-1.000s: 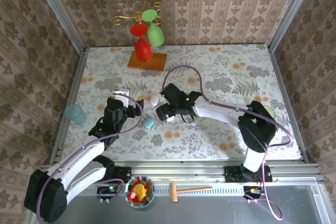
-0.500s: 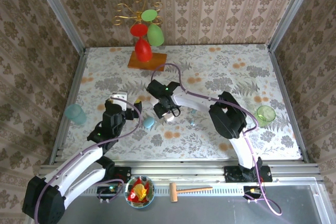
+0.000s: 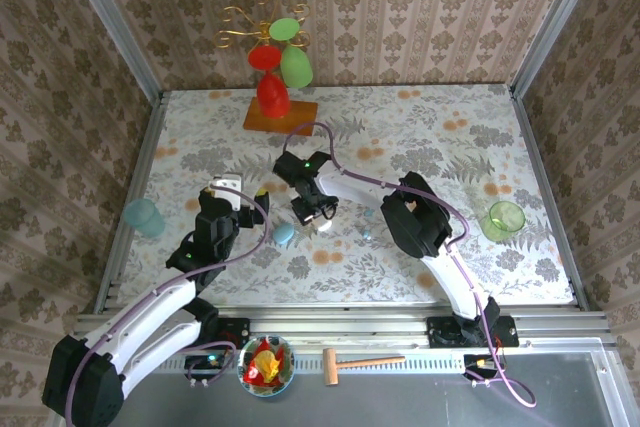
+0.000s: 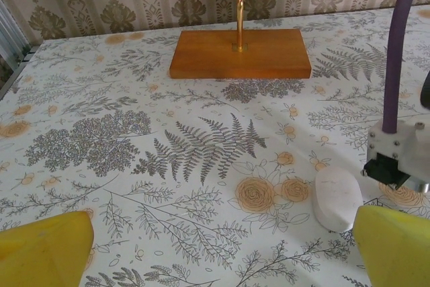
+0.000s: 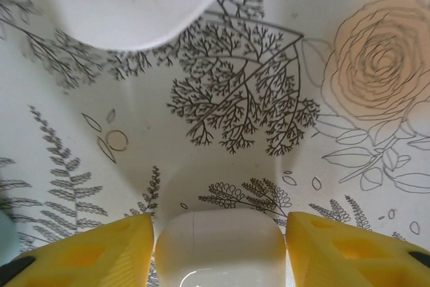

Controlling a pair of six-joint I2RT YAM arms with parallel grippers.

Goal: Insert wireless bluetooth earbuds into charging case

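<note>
Right wrist: my right jaws stood about half open around a white case, yellow fingers flush against both its sides, so I judged it gripped (lid seam looked shut). It rested on the floral surface, with a second white case just beyond. Top external: a pale blue case lay near, and a bluish speck, maybe an earbud but too small to tell, lay loose on the surface apart from every case. My left jaws were spread wide, holding nothing. Task barely begun: no earbud seated, case unopened.
</note>
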